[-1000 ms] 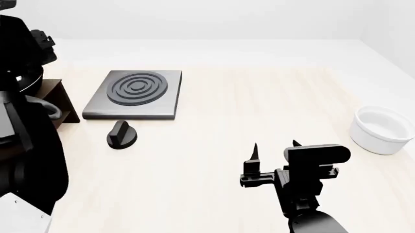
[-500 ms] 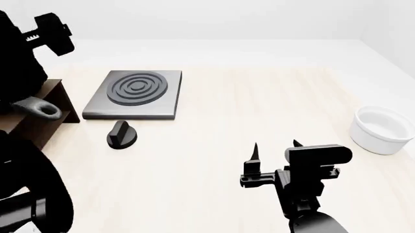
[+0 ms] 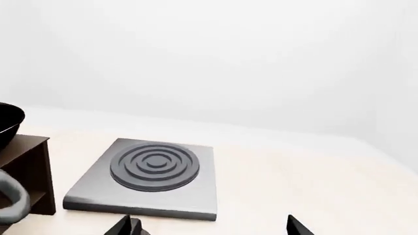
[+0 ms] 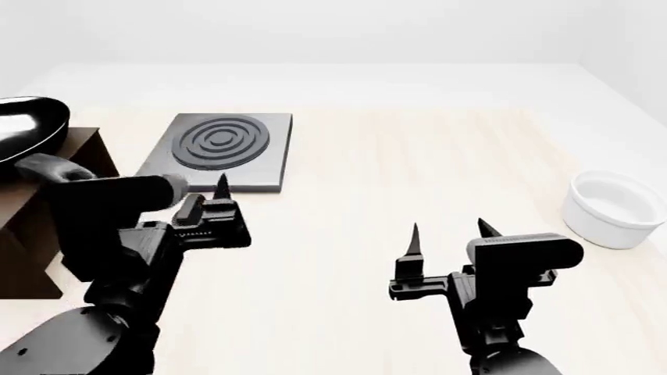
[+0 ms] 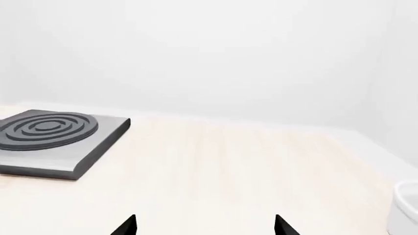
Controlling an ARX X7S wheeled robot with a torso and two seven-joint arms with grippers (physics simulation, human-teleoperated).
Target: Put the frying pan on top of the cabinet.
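The frying pan (image 4: 19, 129), glossy black, sits on the flat top of the dark brown cabinet (image 4: 47, 234) at the far left, partly cut off by the frame. Its handle (image 4: 50, 167) points toward me. In the left wrist view the pan (image 3: 8, 125) shows above the cabinet and its loop end (image 3: 9, 196) lower down, in front of the cabinet's side. My left gripper (image 4: 208, 191) is open and empty, low over the table in front of the stove plate and apart from the pan; its fingertips show in the left wrist view (image 3: 209, 225). My right gripper (image 4: 449, 229) is open and empty over the table's middle (image 5: 203, 225).
A flat grey stove plate with rings (image 4: 219, 148) lies right of the cabinet (image 3: 153, 171) (image 5: 52, 139). A small black knob (image 3: 135, 226) lies by my left fingertip. A white round bowl (image 4: 615, 207) stands at the right edge.
My left arm has come down from high at the left, away from the pan, to low in front of the stove plate. The pan stays on the cabinet. The right arm barely moved.
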